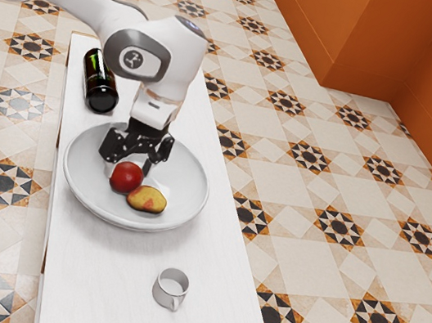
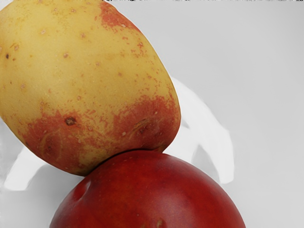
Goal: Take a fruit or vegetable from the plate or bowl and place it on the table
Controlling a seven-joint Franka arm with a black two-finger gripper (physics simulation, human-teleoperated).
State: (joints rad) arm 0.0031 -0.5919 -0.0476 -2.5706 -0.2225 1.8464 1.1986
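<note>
My gripper (image 1: 129, 164) stands open low over the large white dish (image 1: 191, 178), its two fingers spread. Just beneath it is a round red fruit or vegetable (image 1: 126, 178), near the spread fingers. A yellow potato-like item with red patches (image 1: 147, 199) lies beside the red one in the dish, on the side toward the white cup. From the hand, the red item (image 2: 152, 194) and the yellow one (image 2: 85, 80) appear touching, over the pale dish surface (image 2: 266, 95). How far the fingers reach around the red item is hard to tell.
A dark bottle (image 1: 100, 82) lies on the white table (image 1: 119, 294) beyond the dish, near the arm. A small white cup (image 1: 171, 287) stands on the nearer part of the table. The dish's raised rim surrounds both items.
</note>
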